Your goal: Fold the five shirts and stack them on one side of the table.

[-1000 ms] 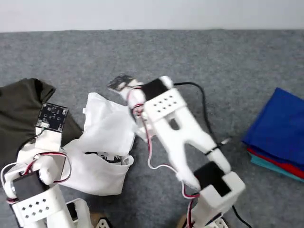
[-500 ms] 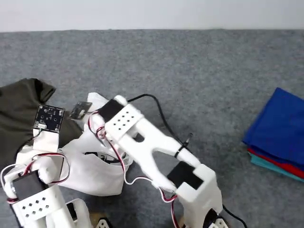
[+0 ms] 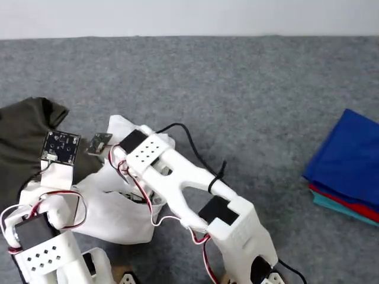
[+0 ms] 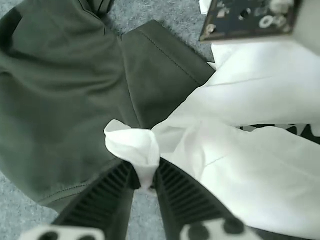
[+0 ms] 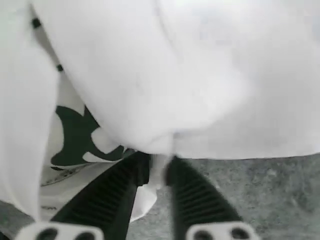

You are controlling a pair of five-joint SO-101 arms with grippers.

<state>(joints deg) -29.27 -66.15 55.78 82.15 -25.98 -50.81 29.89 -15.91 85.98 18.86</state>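
Currently both my claws are clamped on the white shirt [image 4: 250, 105]: left gripper [image 4: 144, 181] on a bunched corner over the olive shirt [image 4: 60, 90], right gripper [image 5: 157, 177] on an edge, presumably to spread it for folding.

No lettering is legible; the dark print [image 5: 75, 142] on the white shirt [image 4: 260, 100] stays unreadable.

Table [image 3: 254, 89] was covered in grey felt. Dark olive shirt [image 3: 21, 136] lay spread at left edge. Crumpled white shirt [image 3: 118, 216] lay just beside it, near front edge. Stack of folded shirts [image 3: 349, 165], blue on top, sat at right edge.
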